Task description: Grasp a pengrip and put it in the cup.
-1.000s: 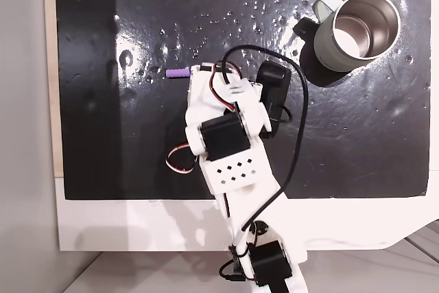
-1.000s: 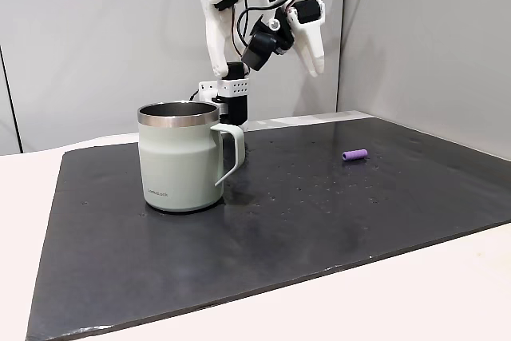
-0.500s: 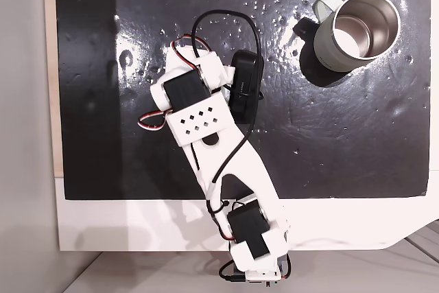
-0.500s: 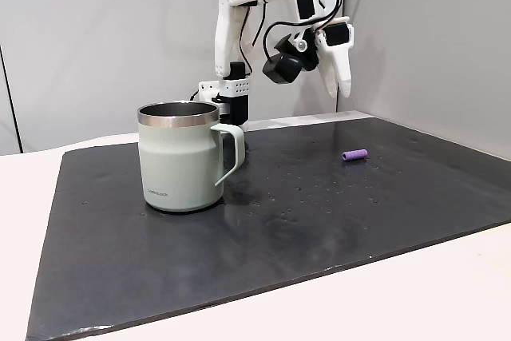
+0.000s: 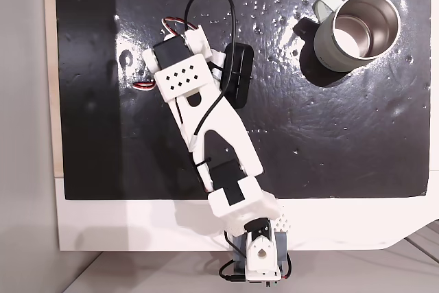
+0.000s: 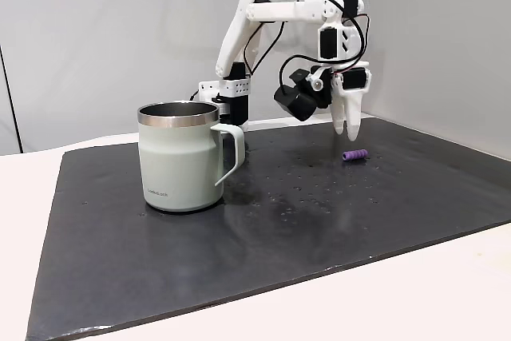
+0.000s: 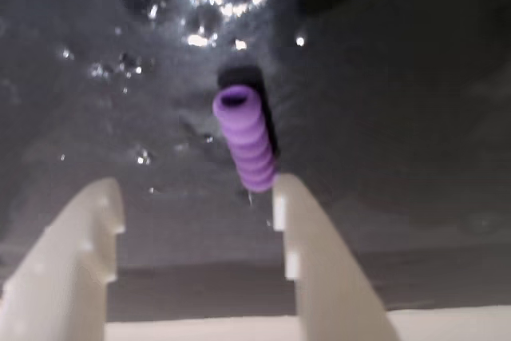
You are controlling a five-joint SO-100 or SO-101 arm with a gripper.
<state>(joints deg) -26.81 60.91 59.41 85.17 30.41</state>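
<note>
Two white fingers of the pincer [image 7: 196, 193] stand wide apart above the purple pengrip [image 7: 246, 140] lying on the dark worktop [image 6: 319, 213], well apart from the cup [image 6: 179, 157].

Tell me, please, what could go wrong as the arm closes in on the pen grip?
In the wrist view, the pengrip lies off-centre of the open gripper, by the right finger. That finger may land on it or nudge it. Being round, it could roll across the wet-looking black mat. The cup stands far off, so a weak pinch risks a drop.
</note>
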